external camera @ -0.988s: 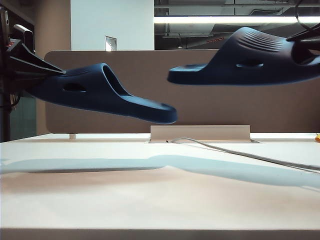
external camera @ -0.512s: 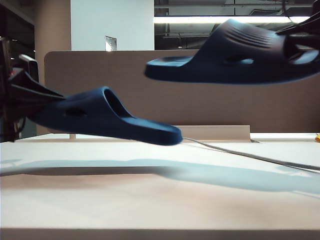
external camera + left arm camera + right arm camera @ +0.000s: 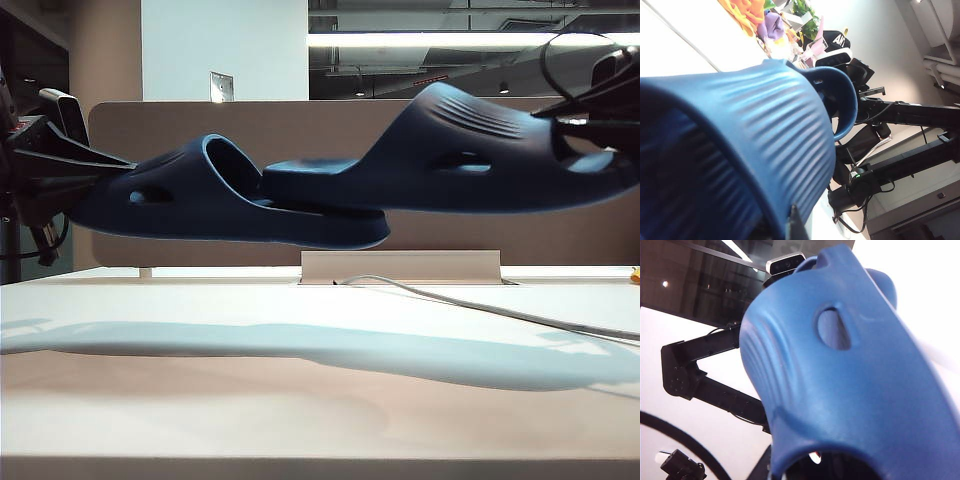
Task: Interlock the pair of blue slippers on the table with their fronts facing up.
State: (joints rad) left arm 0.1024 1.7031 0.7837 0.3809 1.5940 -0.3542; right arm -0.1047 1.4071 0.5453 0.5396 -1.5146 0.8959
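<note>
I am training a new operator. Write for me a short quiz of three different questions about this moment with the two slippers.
1. True or false: both slippers rest on the table.
2. Which slipper's heel end lies on top where the two overlap? A) left slipper B) right slipper
3. Fill in: each gripper is shut on a slipper at its ____ end.

Key
1. False: the left gripper and the right gripper hold them in the air, above their shadows.
2. B: its heel end lies over the left slipper's footbed.
3. Toe, by the strap.
</note>
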